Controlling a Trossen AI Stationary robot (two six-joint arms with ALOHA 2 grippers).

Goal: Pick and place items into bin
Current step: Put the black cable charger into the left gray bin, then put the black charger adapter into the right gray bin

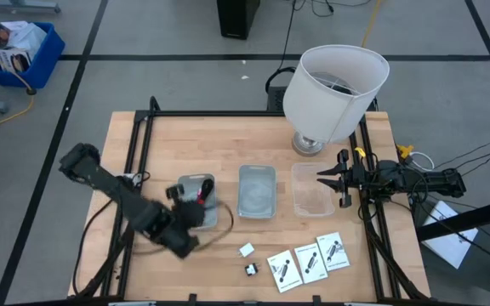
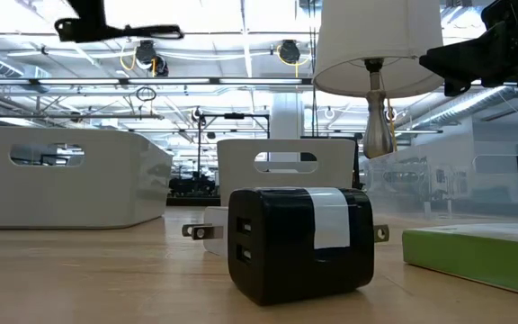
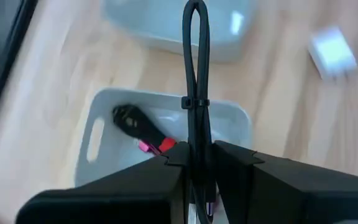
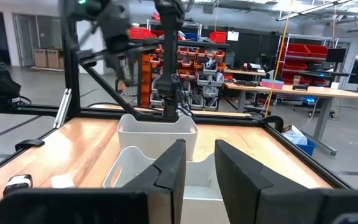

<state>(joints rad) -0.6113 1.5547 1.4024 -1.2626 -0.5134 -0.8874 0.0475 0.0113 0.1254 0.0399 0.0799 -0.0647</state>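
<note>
I've got the left hand (image 3: 199, 163) clamped on the black cable (image 3: 194, 93), held above the left bin (image 3: 98, 134) near the desk's (image 1: 228, 136) left side. Right hand (image 1: 328, 178) sits half open at the right edge, gripping nothing.

Black cable (image 3: 194, 93): folded loop, tie-bound, hanging above leftmost bin (image 1: 196, 202). Tiny white block (image 1: 247, 250) and tiny black block (image 1: 251, 269) lie on wood near front edge. Three white cards (image 1: 308, 260) lie flat, fanned, just beside them.
</note>
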